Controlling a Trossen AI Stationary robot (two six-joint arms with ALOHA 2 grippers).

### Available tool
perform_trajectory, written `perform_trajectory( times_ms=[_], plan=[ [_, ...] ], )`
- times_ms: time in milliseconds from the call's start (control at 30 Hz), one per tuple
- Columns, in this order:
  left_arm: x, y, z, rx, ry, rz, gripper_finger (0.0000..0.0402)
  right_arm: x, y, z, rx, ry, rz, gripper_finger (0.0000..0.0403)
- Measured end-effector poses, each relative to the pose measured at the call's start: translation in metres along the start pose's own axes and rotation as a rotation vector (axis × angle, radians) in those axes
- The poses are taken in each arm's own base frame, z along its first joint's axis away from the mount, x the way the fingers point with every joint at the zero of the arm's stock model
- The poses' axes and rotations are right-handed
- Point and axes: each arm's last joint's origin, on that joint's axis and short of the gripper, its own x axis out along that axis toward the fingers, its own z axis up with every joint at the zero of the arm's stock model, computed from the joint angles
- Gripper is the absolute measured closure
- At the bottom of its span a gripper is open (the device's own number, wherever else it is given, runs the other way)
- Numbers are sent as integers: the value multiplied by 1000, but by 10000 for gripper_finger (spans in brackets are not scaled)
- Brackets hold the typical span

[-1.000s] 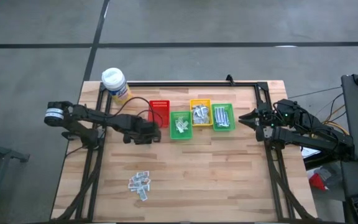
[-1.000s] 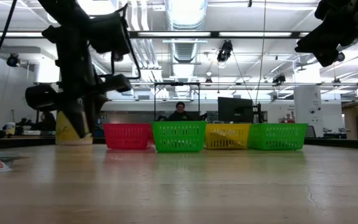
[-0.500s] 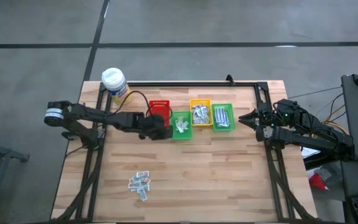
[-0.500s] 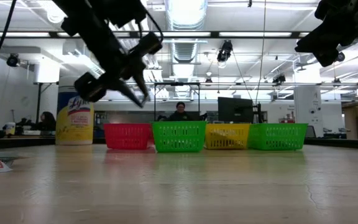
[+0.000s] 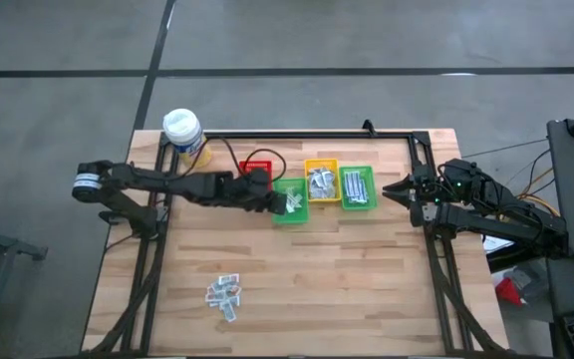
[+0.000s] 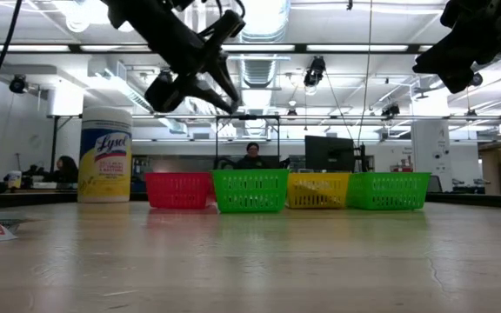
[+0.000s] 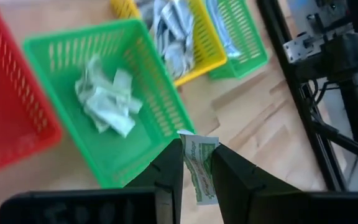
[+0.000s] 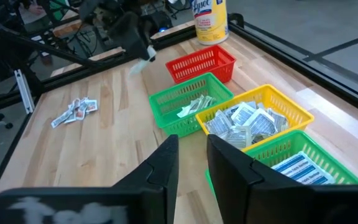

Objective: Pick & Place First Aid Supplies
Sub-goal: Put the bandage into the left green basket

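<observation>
Sachet (image 7: 199, 167) sat clamped between my left gripper's (image 7: 196, 163) fingers, over the near rim of the green bin (image 5: 289, 202) at frame centre. A second earlier that arm hung beside the red bin (image 5: 256, 172); it had swung right, so I judged release next. Loose packets (image 5: 224, 295) waited lower left. Right gripper (image 5: 399, 189) idled at right, fingers slightly apart, empty.

Lower part of greenish-white sachet (image 7: 199, 167) hidden between fingers of left gripper (image 7: 196, 171). Print on sachet too blurred to read. Red bin (image 7: 8, 112) cut off by edge of left wrist view. Contents of all bins hidden behind mesh walls in low view. Loose packets (image 5: 225, 295) on table (image 5: 367, 289) too small to tell apart from above.
</observation>
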Motion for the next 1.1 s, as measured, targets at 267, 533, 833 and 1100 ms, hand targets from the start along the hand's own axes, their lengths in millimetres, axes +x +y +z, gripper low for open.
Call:
perform_trajectory(
  times_ms=[267, 533, 833, 1100],
  plan=[
    [5, -17, 23, 179, -49, -10, 330, 0, 0, 0, 0, 0, 1, 335],
    [27, -32, 37, 348, 83, 124, 330, 0, 0, 0, 1, 0, 1, 324],
    [57, -40, 47, 530, 232, 278, 330, 0, 0, 0, 1, 0, 1, 316],
    [81, -31, 47, 598, 294, 334, 330, 0, 0, 0, 1, 0, 1, 330]
  ],
)
